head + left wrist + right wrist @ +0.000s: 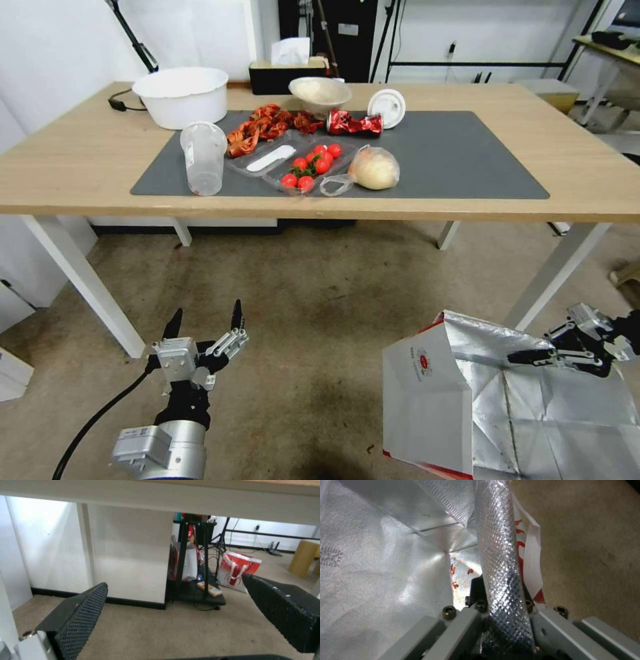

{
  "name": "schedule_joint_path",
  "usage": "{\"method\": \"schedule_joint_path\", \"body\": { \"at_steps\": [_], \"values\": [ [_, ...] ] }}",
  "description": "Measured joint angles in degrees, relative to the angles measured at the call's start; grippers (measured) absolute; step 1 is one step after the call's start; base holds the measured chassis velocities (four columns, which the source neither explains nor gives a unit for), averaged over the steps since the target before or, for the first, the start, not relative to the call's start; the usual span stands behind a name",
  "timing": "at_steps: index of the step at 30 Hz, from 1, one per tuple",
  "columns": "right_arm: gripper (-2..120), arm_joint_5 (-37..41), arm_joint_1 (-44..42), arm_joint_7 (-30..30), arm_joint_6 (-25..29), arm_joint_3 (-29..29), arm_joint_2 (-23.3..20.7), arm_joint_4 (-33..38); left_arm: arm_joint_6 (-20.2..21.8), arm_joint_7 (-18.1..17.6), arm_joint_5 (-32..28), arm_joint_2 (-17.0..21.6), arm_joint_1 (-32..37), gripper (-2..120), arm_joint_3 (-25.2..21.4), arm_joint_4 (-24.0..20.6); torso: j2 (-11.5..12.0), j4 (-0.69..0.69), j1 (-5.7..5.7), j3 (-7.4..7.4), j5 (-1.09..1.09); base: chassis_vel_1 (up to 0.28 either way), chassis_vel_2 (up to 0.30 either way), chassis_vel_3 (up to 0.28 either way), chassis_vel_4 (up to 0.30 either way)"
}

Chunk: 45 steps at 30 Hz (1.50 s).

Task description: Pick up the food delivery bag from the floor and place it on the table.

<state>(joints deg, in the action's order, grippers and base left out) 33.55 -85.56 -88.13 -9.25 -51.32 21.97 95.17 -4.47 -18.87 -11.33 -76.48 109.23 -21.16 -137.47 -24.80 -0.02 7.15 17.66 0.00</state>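
Crinkled foil rim of boxy food delivery bag (427, 393) pinched in right gripper (533, 358).

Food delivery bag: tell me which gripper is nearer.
Right. The right gripper is clamped on the food delivery bag rim; the left gripper hangs open, well off beside it.

- I see the food delivery bag (427, 400) low at front right, below tabletop level, mouth open, silver foil lining exposed. White outer panel with a small round red logo, red strip along its bottom edge.
- Its far rim is folded over on itself (501, 580).
- The tabletop (80, 167) is long, light wood on white legs, with a dark grey mat.
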Motion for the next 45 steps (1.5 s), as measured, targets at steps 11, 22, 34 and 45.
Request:
{"method": "schedule_joint_path", "body": {
  "at_steps": [11,22,34,45],
  "values": [
    [0,0.23,-0.01,0.00,-0.06,-0.19,-0.16,0.01,-0.01,0.00,0.08,-0.07,0.11,100,0.00,-0.36,-2.43,0.00,0.89,1.53,0.00,0.000,0.000,0.000,0.000],
    [0,0.36,-0.15,0.00,-0.09,-0.43,-0.18,0.12,-0.01,0.00,0.16,-0.15,0.51,100,-0.01,-0.76,-4.94,0.01,1.80,3.15,0.00,0.000,0.000,0.000,0.000],
    [0,0.61,-0.12,0.00,-0.09,-0.57,-0.28,0.12,-0.02,0.00,0.40,-0.29,0.77,100,0.01,-0.94,-7.75,0.01,2.88,4.88,0.00,0.000,0.000,0.000,0.000],
    [0,0.67,-0.31,0.00,-0.04,-0.65,-0.49,-0.23,-0.06,0.06,0.51,-0.42,0.69,100,0.11,-0.95,-10.42,0.00,3.90,6.52,0.00,0.000,0.000,0.000,0.000]
  ]
}}
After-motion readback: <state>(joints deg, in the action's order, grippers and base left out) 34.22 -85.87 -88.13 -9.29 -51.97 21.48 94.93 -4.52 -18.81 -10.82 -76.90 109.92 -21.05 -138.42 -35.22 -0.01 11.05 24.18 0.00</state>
